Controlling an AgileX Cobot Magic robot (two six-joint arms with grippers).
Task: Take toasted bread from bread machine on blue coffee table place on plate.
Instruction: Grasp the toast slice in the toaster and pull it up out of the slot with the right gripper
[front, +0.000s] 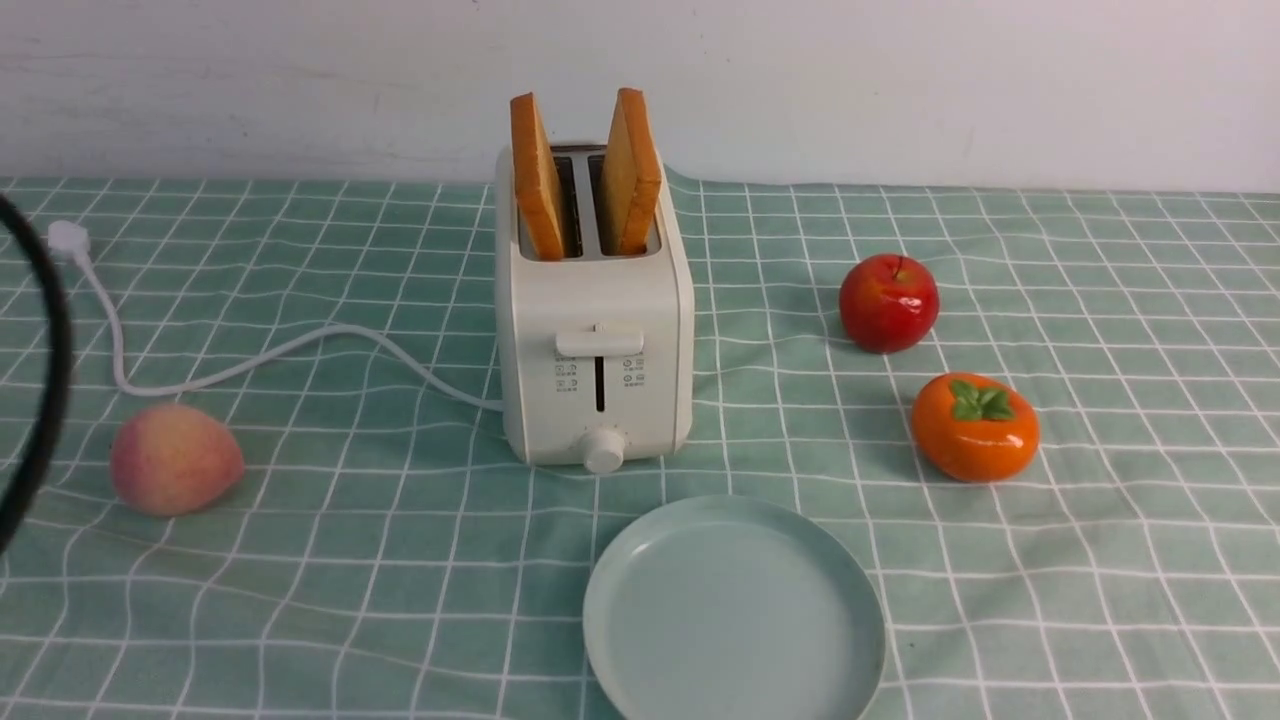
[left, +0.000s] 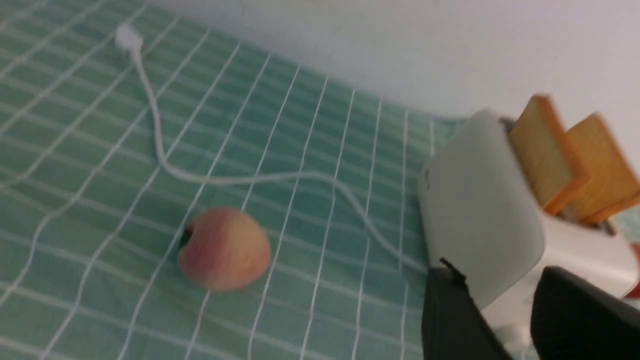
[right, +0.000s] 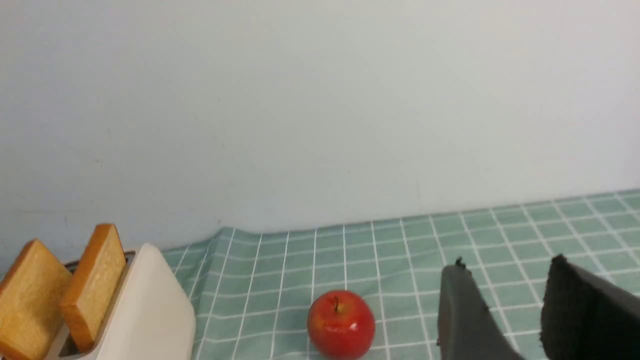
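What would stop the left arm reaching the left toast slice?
Nothing visible, so probably yes: the left toast slice stands out of the toaster, uncovered, and the left gripper is nearby, jaws apart.

The bench (front: 300, 600) is viewed from the front, slightly above, toward the back wall (front: 900, 80). The bread machine (front: 595, 300) is shared by all three views: it is seen nearer from the left in the left wrist view, and low from the right in the right wrist view.

Open air stands above the toast (front: 630, 170) at upper centre. Peach (front: 175, 458) and cord (front: 345, 329) crowd the left, apple (front: 888, 302) and persimmon (front: 974, 427) the right. Lower right, the table (front: 1100, 600) lies open.
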